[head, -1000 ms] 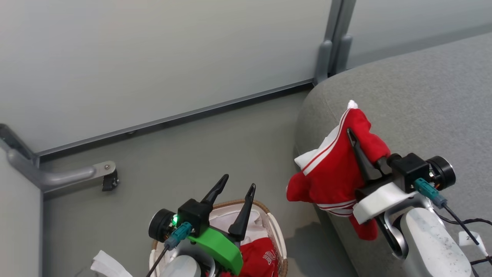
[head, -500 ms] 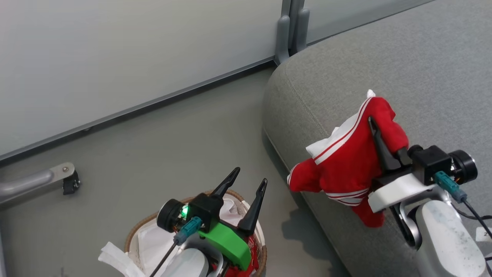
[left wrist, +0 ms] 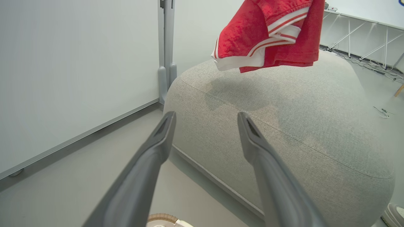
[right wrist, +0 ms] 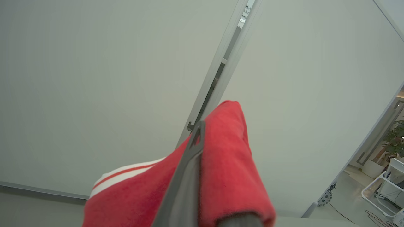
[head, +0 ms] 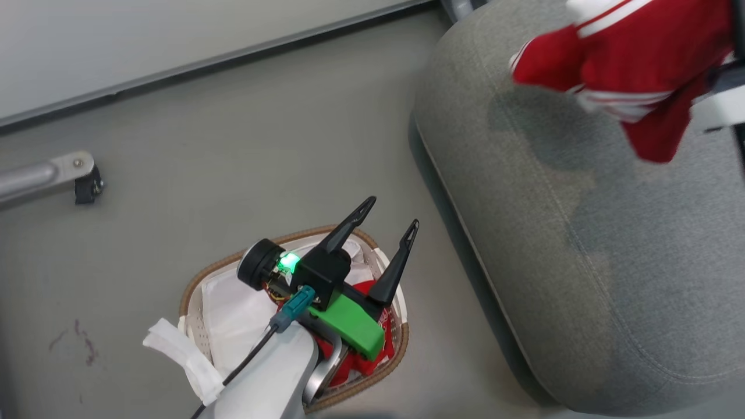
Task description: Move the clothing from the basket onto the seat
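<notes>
Grey floor (head: 233, 145), faint stains (head: 81, 343); metal leg (head: 35, 177) on caster (head: 87, 189); white wall panel (left wrist: 63, 63).

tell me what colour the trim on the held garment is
White with thin red stripes, on the red garment; left wrist view.

Floor (head: 233, 145) with basket (head: 227, 302) and seat (head: 582, 262)

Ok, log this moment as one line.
right gripper: shut on red garment, hanging above seat | left gripper: open, over basket | basket: red clothing inside
</notes>
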Available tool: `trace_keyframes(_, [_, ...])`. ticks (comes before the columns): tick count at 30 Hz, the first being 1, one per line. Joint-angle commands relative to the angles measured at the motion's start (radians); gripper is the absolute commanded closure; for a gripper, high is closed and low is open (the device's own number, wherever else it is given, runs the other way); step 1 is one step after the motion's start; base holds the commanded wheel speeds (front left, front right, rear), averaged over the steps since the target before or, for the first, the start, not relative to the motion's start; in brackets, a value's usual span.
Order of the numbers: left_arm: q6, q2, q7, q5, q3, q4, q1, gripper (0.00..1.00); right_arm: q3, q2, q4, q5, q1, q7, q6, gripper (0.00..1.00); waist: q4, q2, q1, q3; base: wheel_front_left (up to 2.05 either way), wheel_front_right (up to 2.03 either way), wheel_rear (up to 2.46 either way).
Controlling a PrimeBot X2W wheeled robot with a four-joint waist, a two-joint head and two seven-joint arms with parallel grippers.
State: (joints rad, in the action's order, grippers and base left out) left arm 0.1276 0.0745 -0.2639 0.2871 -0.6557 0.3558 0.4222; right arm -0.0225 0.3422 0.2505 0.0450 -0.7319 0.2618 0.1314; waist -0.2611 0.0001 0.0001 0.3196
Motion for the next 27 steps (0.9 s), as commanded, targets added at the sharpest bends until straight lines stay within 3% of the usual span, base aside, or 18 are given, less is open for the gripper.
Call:
trace_keyframes(1, [0.005, 0.009, -0.001, -0.014, -0.001, -0.008, 0.033, 0.0, -0.026, 0.038, 0.015, 0.011, -0.045, 0.005, -0.001, 1.0, 0.096, -0.0001, -0.0001, 0.146, 0.0, 0.0, 0.0])
trace_keyframes(7, [0.005, 0.023, -0.001, -0.031, 0.001, -0.016, 0.076, 0.0, -0.153, 0.144, 0.084, 0.009, -0.14, 0.005, -0.001, 1.0, 0.151, -0.0001, -0.0001, 0.251, 0.0, 0.0, 0.0])
trace_keyframes(12, [0.005, 0.038, -0.001, -0.05, 0.021, -0.022, 0.091, 0.0, -0.215, 0.181, 0.167, 0.002, -0.171, 0.005, -0.001, 1.0, 0.164, -0.0001, -0.0001, 0.318, 0.0, 0.0, 0.0])
trace_keyframes(15, [0.005, 0.043, -0.001, -0.06, 0.031, -0.026, 0.099, 0.0, -0.234, 0.185, 0.219, -0.003, -0.175, 0.005, -0.001, 1.0, 0.162, -0.0001, -0.0001, 0.347, 0.0, 0.0, 0.0])
trace_keyframes(24, [0.005, 0.033, -0.001, -0.076, 0.04, -0.015, 0.104, 0.0, -0.264, 0.116, 0.331, -0.019, -0.128, 0.004, -0.001, 0.98, 0.14, -0.0001, -0.0001, 0.365, 0.0, 0.0, 0.0])
trace_keyframes(25, [0.005, 0.034, -0.001, -0.077, 0.04, -0.013, 0.102, 0.0, -0.263, 0.108, 0.334, -0.021, -0.117, 0.004, -0.001, 0.71, 0.137, -0.0001, -0.0001, 0.363, 0.0, 0.0, 0.0])
trace_keyframes(26, [0.005, 0.036, -0.001, -0.077, 0.04, -0.012, 0.101, 0.0, -0.263, 0.102, 0.333, -0.024, -0.109, 0.004, -0.001, 0.55, 0.134, -0.0001, -0.0001, 0.362, 0.0, 0.0, 0.0])
trace_keyframes(27, [0.005, 0.038, -0.001, -0.077, 0.041, -0.01, 0.099, 0.0, -0.265, 0.094, 0.33, -0.025, -0.097, 0.004, -0.001, 0.0, 0.131, -0.0001, -0.0001, 0.36, 0.0, 0.0, 0.0])
